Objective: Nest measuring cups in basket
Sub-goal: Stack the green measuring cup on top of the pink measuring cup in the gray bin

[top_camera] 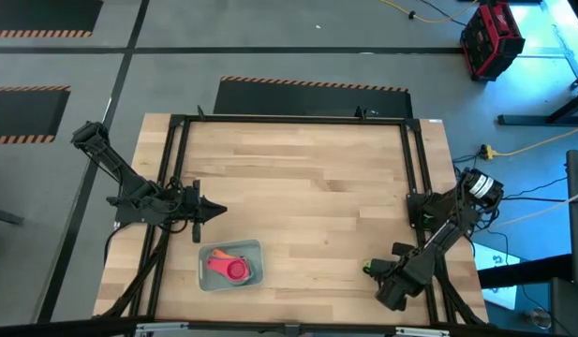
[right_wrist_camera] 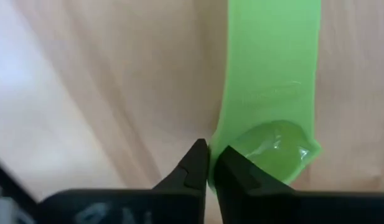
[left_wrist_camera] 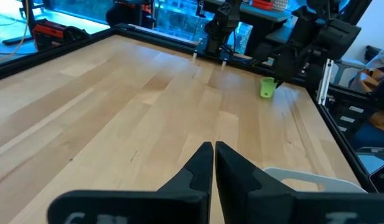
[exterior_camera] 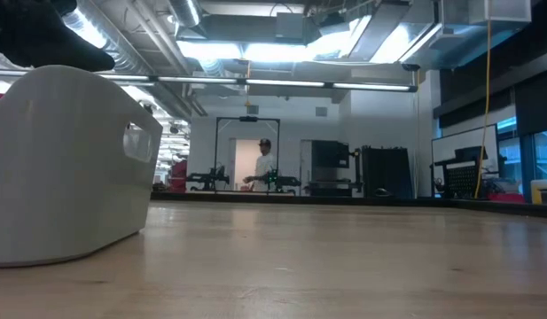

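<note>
**Open tabletop, obstacles at the near edge**

The table (top_camera: 298, 178) lies bare from nine through twelve to three o'clock. Toward seven o'clock the basket (top_camera: 230, 265) stands with cups inside. Toward five o'clock the green cup (top_camera: 367, 270) is pinched in the right gripper (top_camera: 375, 271).

One basket (top_camera: 251, 251), at least three measuring cups: pink (top_camera: 234, 270), orange, green (left_wrist_camera: 267, 88).

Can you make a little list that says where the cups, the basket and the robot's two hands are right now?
Basket: pale grey-green shallow plastic tray, table's near-left part.
Cups inside: pink plastic measuring cup on top; others beneath hard to tell.
Cup outside: green plastic measuring cup, table's near-right edge.
Right gripper: pinched shut on the green cup's rim.
Left gripper: shut, empty, above the table beside the basket.
</note>
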Tool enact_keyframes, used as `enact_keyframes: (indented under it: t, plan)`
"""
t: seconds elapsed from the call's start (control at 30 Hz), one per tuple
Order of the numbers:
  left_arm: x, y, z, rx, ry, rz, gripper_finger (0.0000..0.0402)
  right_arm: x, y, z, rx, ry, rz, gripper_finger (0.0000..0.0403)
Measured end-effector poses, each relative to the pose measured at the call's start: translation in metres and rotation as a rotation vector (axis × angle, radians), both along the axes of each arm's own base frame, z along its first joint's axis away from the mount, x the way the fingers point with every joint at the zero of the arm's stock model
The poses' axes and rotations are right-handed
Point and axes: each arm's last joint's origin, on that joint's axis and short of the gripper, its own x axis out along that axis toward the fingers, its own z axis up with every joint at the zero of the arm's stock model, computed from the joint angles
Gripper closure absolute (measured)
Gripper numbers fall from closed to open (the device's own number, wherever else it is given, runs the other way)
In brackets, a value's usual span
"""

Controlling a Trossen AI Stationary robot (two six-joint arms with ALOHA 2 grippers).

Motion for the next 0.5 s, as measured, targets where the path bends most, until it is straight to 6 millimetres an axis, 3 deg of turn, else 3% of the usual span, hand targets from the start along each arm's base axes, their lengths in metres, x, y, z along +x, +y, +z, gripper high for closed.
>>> enact_keyframes:
  t: [0.5]
  plan:
    - [0.000, 0.000, 0.000, 0.000, 0.000, 0.000, 0.0390, 0.066, 0.000, 0.052, 0.132, -0.193, -0.090, 0.0390]
